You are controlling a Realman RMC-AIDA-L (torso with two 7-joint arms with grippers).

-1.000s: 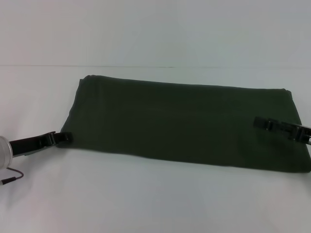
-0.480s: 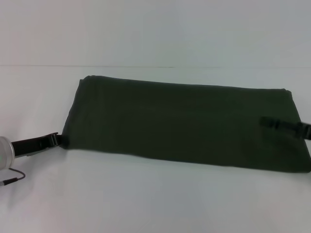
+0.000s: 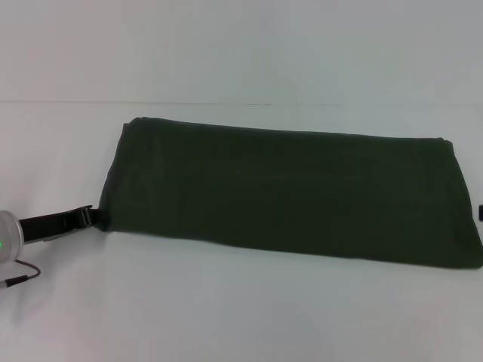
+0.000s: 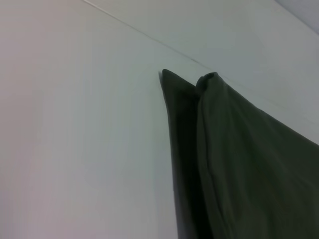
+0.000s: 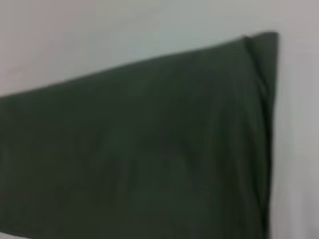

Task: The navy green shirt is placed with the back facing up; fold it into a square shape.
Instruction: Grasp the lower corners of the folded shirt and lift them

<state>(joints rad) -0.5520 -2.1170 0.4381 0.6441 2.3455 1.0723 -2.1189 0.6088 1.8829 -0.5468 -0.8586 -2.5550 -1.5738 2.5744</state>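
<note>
The shirt lies folded into a long band on the white counter. In the head view the left hand sits at its left end, grip impossible to tell; the right hand barely shows at its right end. Both wrist views show stacked layers at the shirt's corners.

Right gripper withdrawn off navy green shirt, now only sliver at view's right edge; left gripper at shirt's corner, grip impossible to tell.

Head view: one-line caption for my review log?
Navy green shirt folded into a long band on white table; left gripper at its end.
</note>
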